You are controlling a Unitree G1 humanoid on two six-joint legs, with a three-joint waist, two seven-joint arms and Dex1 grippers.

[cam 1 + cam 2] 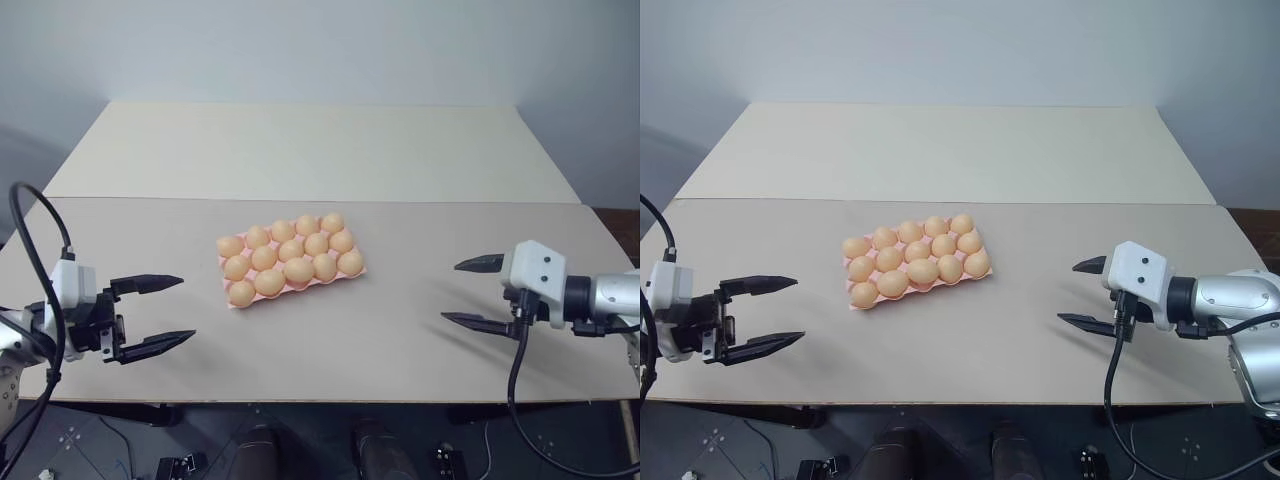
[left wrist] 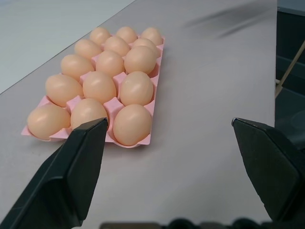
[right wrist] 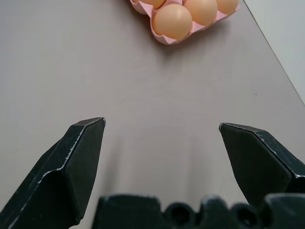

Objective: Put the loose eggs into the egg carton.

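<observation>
**Carton full, both arms standing off**

Looks like the closing step: egg carton (image 1: 291, 262) sits near the middle of the table (image 1: 400, 330), every one of its three rows of five cups filled with eggs (image 1: 299, 269). No loose egg seen on the tabletop around the carton. Left gripper (image 1: 158, 314) well to the left of the carton, fingers spread wide, nothing between them. Right gripper (image 1: 478, 293) well to the right of the carton, likewise spread and empty, pointed back toward it.

Next move, as a judgement: nothing left to pick; likely only keeping both arms away from the carton without brushing it.

No brand, label or readable writing on carton, eggs or table
</observation>
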